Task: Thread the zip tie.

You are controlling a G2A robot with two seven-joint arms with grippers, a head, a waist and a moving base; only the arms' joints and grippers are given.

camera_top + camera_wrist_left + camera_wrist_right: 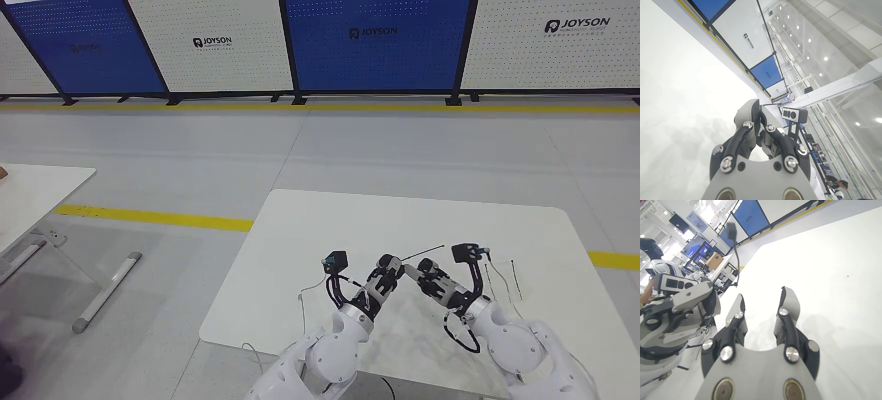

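Plainly three ties and two grippers. One black zip tie, a thin strip with a blocky head at its free end, is pinched in the left gripper above the white table, slanting right and far. Just right of it the right gripper is spread, holding nothing. Farther right, a loose tie and a second loose tie lie side by side
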